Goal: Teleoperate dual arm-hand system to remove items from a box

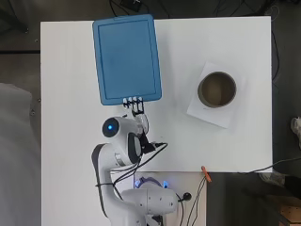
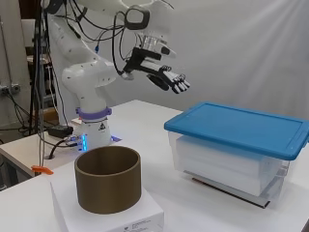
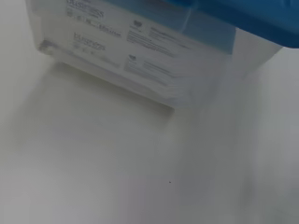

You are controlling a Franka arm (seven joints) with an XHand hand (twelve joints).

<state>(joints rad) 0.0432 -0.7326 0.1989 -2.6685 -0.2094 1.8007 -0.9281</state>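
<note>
Hovering in the upper middle of the side view, the hand [image 2: 161,75] has its fingers straight and spread, holding nothing. At the right sits the clear box [image 2: 227,166], its blue lid [image 2: 239,126] closed (contents look like white packs). The lid is probably stiff, light and slick; its near rim looks best to grasp.
</note>
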